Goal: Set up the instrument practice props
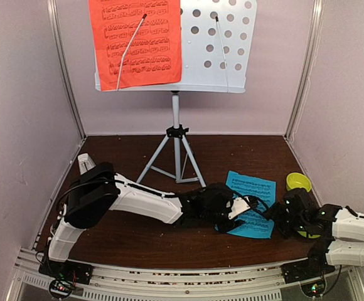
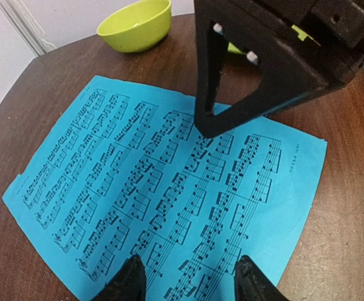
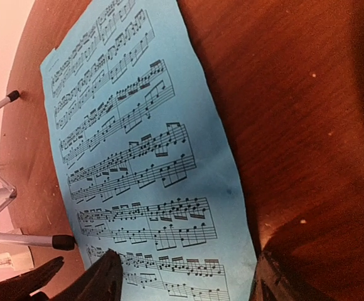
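Collecting blue sheet point(image 2: 157, 182) lying flat on worktop point(image 2: 351, 219) beneath left end effector point(image 2: 191, 282) and right end effector point(image 3: 182, 282), both released, gripping nothing. Likely needing one edge pried up next, then carrying to stand point(image 1: 219, 44).

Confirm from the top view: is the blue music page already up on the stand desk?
No, the blue page lies flat on the table, and only the red page is on the stand desk.

Beneath the matt black plastic fingers point(image 2: 128, 285), the blue sheet-music page point(image 2: 169, 182) is seen as smooth matt paper laid on a faintly glossy dark wooden table point(image 2: 351, 207), while the lime-green bowl point(image 2: 135, 25) beyond them is rendered smooth and glossy.
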Tool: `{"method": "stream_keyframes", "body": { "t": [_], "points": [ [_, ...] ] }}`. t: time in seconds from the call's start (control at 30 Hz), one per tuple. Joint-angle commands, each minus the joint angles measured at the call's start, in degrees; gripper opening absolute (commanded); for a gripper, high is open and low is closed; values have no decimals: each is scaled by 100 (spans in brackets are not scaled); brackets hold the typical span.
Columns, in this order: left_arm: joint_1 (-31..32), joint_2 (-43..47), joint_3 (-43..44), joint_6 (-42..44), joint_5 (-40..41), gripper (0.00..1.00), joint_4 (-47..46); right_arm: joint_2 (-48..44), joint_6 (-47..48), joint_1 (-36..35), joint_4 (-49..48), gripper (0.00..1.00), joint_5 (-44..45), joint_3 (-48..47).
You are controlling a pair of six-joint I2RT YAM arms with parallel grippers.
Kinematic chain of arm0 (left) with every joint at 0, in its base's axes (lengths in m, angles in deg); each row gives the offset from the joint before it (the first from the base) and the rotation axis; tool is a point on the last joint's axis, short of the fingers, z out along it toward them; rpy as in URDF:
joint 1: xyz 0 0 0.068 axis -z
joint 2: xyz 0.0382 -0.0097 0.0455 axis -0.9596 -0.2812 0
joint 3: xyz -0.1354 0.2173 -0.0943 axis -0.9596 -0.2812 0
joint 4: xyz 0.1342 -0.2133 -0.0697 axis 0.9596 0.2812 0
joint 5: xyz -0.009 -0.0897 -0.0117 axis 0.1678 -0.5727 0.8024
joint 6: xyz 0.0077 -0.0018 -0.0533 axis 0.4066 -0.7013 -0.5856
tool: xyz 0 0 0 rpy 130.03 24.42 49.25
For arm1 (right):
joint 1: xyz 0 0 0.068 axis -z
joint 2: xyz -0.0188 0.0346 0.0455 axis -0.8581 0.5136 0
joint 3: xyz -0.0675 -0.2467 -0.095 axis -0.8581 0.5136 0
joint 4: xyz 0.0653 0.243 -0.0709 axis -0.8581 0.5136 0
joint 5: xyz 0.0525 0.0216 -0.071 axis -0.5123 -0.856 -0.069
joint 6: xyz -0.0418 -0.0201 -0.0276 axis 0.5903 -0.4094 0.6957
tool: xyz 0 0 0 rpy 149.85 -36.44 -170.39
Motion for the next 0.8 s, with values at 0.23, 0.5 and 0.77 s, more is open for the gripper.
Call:
{"method": "stream_keyframes", "body": {
  "t": [0.23,0.5,0.77],
  "points": [
    [-124,-479,334,-118,-470,32,12,-869,-6,24,-583,59,193,391],
    [-141,-581,390,-109,-653,22,140,-664,290,218,-811,59,332,384],
    [-152,-538,469,-51,-675,21,178,-259,564,601,49,65,476,95]
  ]
}}
